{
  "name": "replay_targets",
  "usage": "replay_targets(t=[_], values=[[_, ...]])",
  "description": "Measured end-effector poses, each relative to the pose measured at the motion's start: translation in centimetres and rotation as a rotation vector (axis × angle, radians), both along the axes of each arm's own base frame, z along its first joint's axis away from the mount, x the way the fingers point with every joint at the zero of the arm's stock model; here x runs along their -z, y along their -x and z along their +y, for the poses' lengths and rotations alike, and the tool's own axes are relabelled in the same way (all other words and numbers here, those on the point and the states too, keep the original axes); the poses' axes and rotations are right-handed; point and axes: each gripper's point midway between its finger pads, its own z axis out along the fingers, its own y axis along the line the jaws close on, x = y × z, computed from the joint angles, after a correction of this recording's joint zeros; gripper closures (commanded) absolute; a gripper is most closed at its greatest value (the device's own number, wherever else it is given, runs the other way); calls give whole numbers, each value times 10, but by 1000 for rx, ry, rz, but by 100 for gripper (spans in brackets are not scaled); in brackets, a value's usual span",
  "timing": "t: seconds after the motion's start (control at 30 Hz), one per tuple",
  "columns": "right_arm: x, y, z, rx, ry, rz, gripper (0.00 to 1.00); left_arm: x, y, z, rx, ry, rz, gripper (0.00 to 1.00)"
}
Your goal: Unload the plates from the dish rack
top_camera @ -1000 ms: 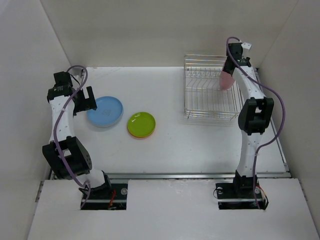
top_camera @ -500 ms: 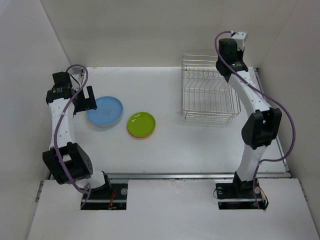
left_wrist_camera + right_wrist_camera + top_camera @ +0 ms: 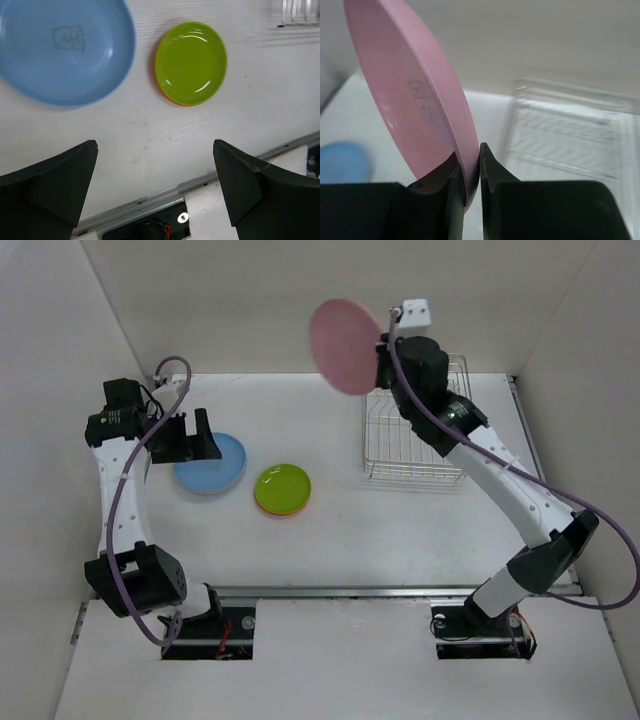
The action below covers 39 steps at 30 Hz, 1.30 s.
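Note:
My right gripper (image 3: 383,352) is shut on the rim of the pink plate (image 3: 344,345) and holds it high in the air, left of the dish rack (image 3: 420,445). In the right wrist view the pink plate (image 3: 415,107) stands on edge between the fingers (image 3: 492,172). The wire rack (image 3: 570,130) shows no plates in it. A light blue plate (image 3: 215,462) and a lime green plate (image 3: 283,487) on an orange one lie on the table. My left gripper (image 3: 190,438) is open and empty above the blue plate (image 3: 62,47), near the green plate (image 3: 191,62).
White walls close in the table on the left, back and right. A metal rail (image 3: 400,591) runs along the table's front edge. The left arm's purple cable (image 3: 125,480) loops beside it.
My right arm lifted the pink plate out of the rack and swung it up and to the left. My left gripper shifted slightly right over the blue plate.

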Motion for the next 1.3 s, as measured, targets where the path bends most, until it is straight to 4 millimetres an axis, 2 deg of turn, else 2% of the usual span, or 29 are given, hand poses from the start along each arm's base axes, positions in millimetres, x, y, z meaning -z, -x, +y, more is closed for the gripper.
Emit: replay_targets(t=[0.1,0.23,0.37,0.47,0.57,0.6,0.67,0.7,0.73,0.83,0.87,1.0,1.07,1.1,1.13,1.17,1.27,1.3], values=[[47,11,77,-324,-68,107,100,-11,5,-19,74,65,-16,0],[128,26,156,-597,-127,311,100,-14,8,-28,106,105,-17,0],[204,59,220,-810,-184,513,100,-6,6,-25,93,86,-1,0],[237,91,251,-926,-216,617,100,11,4,-19,80,69,45,1],[243,115,271,-1015,-241,660,100,32,3,-13,65,51,109,11],[240,120,275,-1039,-253,660,100,40,3,-11,61,45,132,23],[234,122,280,-1065,-271,643,100,50,4,-9,55,42,167,38],[234,122,280,-1063,-274,644,100,52,5,-9,56,47,174,45],[235,120,279,-1059,-275,647,100,53,6,-10,59,49,178,61],[237,116,277,-1045,-280,651,100,52,7,-14,86,54,171,85],[237,113,275,-1041,-285,652,100,51,9,-16,94,59,170,100],[233,97,268,-1017,-318,635,100,47,19,-23,154,80,169,100],[231,97,268,-1023,-324,632,89,46,19,-23,152,76,164,100],[231,98,269,-1024,-325,633,78,46,20,-22,149,74,167,100],[231,99,270,-1025,-324,634,61,46,20,-21,147,74,170,100],[231,99,271,-1016,-322,633,35,46,21,-21,142,77,176,100],[227,95,274,-997,-319,626,20,46,23,-13,98,65,194,100],[225,92,275,-990,-319,622,18,45,22,-7,74,62,192,100]])
